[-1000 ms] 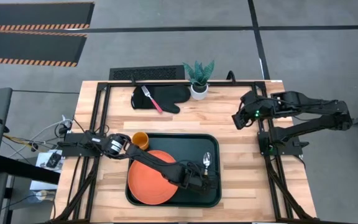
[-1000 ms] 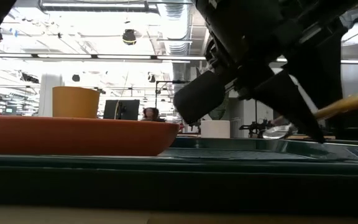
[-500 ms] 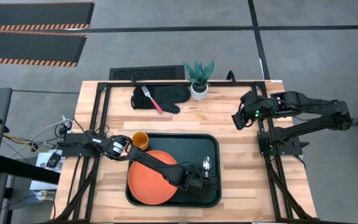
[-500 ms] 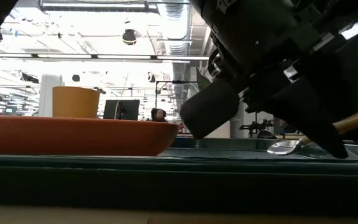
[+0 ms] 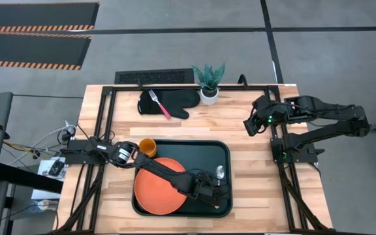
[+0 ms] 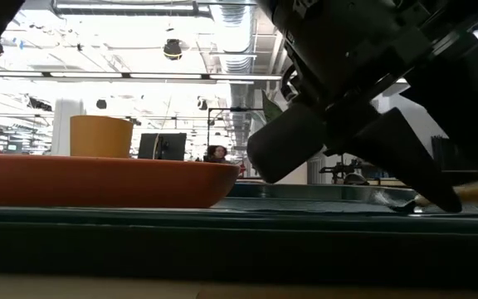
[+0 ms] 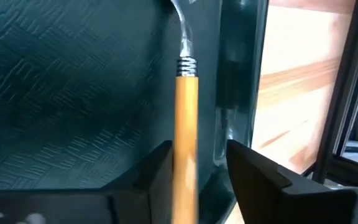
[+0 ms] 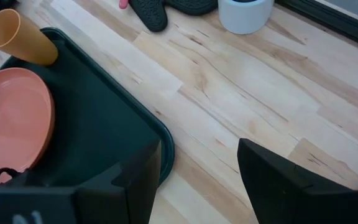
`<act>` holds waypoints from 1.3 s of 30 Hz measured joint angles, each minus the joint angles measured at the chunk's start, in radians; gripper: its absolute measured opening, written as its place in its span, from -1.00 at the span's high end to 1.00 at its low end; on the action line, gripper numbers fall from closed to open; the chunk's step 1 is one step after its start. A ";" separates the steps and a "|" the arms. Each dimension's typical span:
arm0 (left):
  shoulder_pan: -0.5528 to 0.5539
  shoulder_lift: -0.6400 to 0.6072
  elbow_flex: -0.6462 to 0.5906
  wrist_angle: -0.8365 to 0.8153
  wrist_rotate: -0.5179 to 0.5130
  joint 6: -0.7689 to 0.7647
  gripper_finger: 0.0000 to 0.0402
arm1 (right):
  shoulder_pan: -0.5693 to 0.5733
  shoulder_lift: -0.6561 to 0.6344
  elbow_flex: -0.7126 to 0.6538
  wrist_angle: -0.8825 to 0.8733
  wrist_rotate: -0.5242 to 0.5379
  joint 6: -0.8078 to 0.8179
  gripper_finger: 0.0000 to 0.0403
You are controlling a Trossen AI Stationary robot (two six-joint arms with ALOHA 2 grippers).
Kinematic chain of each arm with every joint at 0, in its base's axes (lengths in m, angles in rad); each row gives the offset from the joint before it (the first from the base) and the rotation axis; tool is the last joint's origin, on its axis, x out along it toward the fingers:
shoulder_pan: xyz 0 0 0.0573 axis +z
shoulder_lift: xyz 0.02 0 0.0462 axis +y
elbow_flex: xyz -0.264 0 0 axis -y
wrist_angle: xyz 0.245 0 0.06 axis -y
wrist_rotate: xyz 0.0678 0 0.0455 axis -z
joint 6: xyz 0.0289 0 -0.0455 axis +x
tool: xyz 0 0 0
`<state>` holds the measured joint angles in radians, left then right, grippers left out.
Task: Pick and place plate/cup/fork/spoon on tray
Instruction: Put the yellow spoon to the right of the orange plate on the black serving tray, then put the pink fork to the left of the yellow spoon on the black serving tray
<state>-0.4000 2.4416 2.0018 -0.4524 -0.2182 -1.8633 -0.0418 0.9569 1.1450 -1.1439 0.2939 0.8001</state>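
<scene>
The dark green tray point(image 5: 194, 149) holds the orange plate point(image 5: 154, 189) and the orange-yellow cup point(image 5: 147, 147), which stands at its far left corner. My left gripper point(image 5: 215, 190) is low over the tray's right part, open. The spoon's point(image 5: 219, 172) orange-yellow handle point(image 7: 186, 124) runs between its fingers, close beside one finger and apart from the other. The spoon lies low on the tray floor in the low view point(image 6: 471, 191). The fork point(image 5: 158, 103) lies on a black oven mitt point(image 5: 175, 102) at the far side. My right gripper point(image 5: 250, 124) waits open over the table's right side. My left gripper is tilted over the spoon's handle point(image 7: 185, 168), its fingers along the handle. One finger point(image 7: 154, 177) is right beside the handle, and I cannot tell whether it touches. The other finger point(image 7: 253, 177) is clear of it. The spoon rests on the tray.
A white pot with a green plant point(image 5: 209, 85) stands at the far edge next to the mitt. Bare wood point(image 5: 253, 176) lies right of the tray. Black frame rails point(image 5: 100, 130) run along both table sides.
My left gripper has gone down and a little toward the table's near edge with the spoon. The spoon's handle, tilted up before, has come down to lie nearly level on the tray floor.
</scene>
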 joint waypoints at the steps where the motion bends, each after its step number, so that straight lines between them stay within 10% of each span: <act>1: 0.001 0.000 0.000 -0.001 0.000 0.000 0.30 | 0.000 0.000 0.000 0.000 0.000 0.000 -0.19; 39: 0.086 -0.117 -0.001 0.025 0.096 0.268 0.25 | 0.000 -0.020 -0.001 -0.016 -0.004 -0.023 -0.19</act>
<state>-0.3137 2.3242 2.0010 -0.4279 -0.1219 -1.5957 -0.0414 0.9366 1.1442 -1.1595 0.2897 0.7769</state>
